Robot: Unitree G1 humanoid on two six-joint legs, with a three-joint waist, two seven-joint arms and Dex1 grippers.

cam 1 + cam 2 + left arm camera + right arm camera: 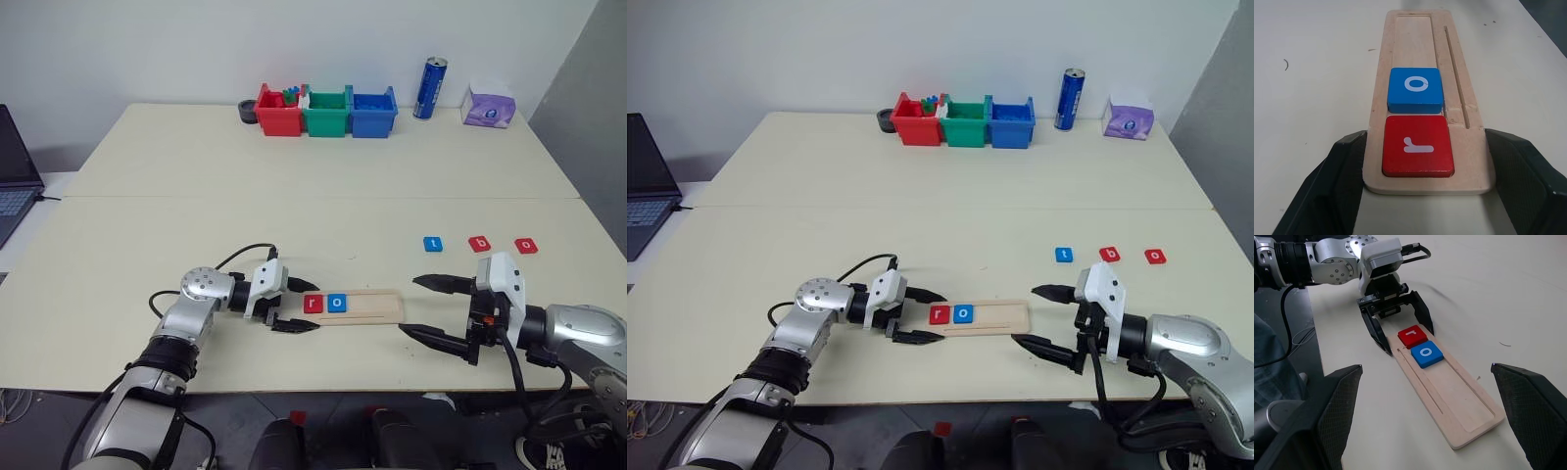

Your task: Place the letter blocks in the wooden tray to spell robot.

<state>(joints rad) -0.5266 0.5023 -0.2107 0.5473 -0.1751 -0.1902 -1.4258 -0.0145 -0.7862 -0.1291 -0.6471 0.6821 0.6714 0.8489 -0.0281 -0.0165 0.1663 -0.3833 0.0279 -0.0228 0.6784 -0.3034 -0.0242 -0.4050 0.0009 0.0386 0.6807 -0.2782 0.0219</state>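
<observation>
Your left pincer (292, 305) is straddling the near end of the long pale wooden tray (377, 306), fingers clamped on either side of it, while your right pincer (423, 306) hangs wide apart just off the tray's other end. Red "r" tile (313, 303) and blue "o" tile (336, 303) already sit side by side in the tray. Blue "t" tile (433, 244), red "b" tile (479, 244) and red "o" tile (526, 245) lie in a row on the cream bench (196, 196), farther back on the right.

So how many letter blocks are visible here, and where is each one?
5. Red r and blue o sit side by side at the left end of the wooden tray. Blue t, red b and red o lie in a row on the table beyond it.
</observation>
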